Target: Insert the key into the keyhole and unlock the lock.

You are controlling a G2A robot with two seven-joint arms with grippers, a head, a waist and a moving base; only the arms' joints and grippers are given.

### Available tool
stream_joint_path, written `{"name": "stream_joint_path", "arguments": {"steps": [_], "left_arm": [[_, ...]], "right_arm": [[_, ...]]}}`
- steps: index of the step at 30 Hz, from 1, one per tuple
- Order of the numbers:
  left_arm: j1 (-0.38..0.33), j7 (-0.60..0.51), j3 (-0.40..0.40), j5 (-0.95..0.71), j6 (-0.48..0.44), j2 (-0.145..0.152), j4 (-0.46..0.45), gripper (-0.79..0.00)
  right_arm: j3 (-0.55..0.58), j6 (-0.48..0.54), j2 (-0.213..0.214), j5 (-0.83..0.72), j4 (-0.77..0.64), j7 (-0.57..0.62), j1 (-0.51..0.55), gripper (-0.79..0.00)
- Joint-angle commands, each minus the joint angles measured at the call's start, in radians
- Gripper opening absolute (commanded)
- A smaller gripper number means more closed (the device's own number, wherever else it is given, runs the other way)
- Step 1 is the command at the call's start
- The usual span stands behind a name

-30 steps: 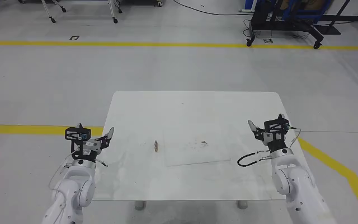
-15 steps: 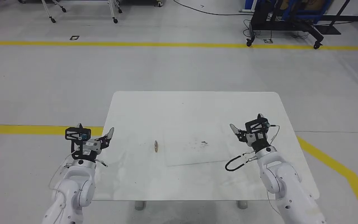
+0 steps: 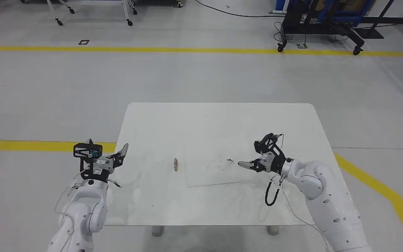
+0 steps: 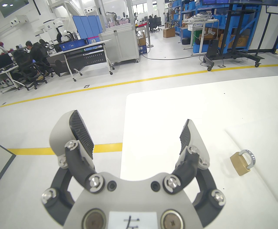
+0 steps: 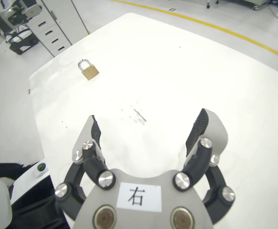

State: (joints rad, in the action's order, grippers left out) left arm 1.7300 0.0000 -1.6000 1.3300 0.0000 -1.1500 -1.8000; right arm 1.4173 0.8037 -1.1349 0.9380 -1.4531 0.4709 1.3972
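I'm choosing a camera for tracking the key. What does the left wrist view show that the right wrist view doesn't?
Left wrist view: the open left claw, with blue shelves behind. Right wrist view: the open right claw, a thin key ahead of it, a drawer cabinet. Both: the brass padlock standing on the white table.

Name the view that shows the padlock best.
Right wrist view: the padlock stands unobstructed, brass body and shackle arch both plain. Left wrist view shows it obliquely; top view, a small speck.
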Motion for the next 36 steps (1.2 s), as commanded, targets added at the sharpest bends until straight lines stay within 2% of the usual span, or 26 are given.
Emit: {"name": "stream_joint_path", "arguments": {"steps": [1, 8, 21, 27, 36], "left_arm": [[0.000, 0.000, 0.000, 0.000, 0.000, 0.000, 0.000, 0.000], [0.000, 0.000, 0.000, 0.000, 0.000, 0.000, 0.000, 0.000], [0.000, 0.000, 0.000, 0.000, 0.000, 0.000, 0.000, 0.000], [0.000, 0.000, 0.000, 0.000, 0.000, 0.000, 0.000, 0.000], [0.000, 0.000, 0.000, 0.000, 0.000, 0.000, 0.000, 0.000]], "right_arm": [[-0.012, 0.045, 0.002, -0.015, 0.028, 0.025, -0.024, 0.000], [-0.046, 0.163, 0.010, -0.089, 0.080, 0.054, -0.066, 0.000], [-0.055, 0.168, 0.010, -0.089, 0.083, 0.055, -0.063, 0.000], [-0.089, 0.163, 0.013, 0.044, 0.069, 0.036, -0.107, 0.000], [-0.186, 0.178, 0.014, 0.393, 0.106, -0.073, -0.214, 0.000]]}}
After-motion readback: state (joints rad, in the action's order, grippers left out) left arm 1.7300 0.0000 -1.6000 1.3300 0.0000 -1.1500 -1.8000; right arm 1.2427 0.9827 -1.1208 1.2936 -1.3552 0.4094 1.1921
